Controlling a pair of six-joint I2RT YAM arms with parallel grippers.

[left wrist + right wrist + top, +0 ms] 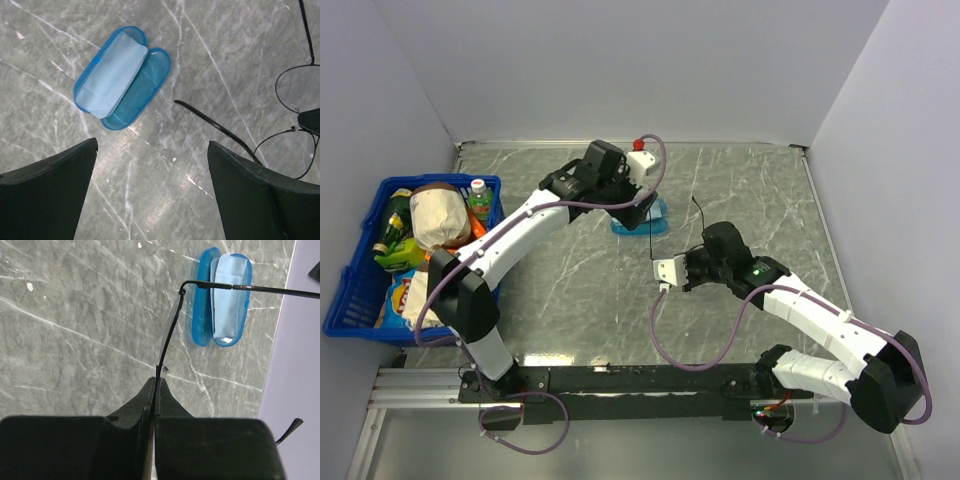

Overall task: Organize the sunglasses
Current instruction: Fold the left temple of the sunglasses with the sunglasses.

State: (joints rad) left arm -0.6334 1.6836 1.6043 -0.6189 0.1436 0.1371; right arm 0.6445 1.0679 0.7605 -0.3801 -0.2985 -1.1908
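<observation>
Black fingers [130, 412] of the right jaws fill the bottom of the right wrist view. They are pinched tight on the thin black wire of the sunglasses [169, 330]. The wire goes up from the pinch to a corner. From there one slim arm of the sunglasses sticks out sideways and crosses in front of the blue case [204, 300]. The left jaws are wide apart, with one dark finger [45, 195] at each side of the left wrist view and grey tabletop [150, 190] showing between them. They hang above the tabletop and grip nothing. Past them the case [150, 82] lies open and flat. A light-blue cloth [112, 72] rests in one half of it. The sunglasses [295, 95] are to one side of the case and do not touch it. Their two round lenses are at the edge of that view, and one arm points toward the case. I cannot tell if they touch the tabletop. From above, the case [655, 215] peeks out from under the left arm near the middle of the tabletop. A blue basket [360, 270] full of bottles and bags sits at the far left.
</observation>
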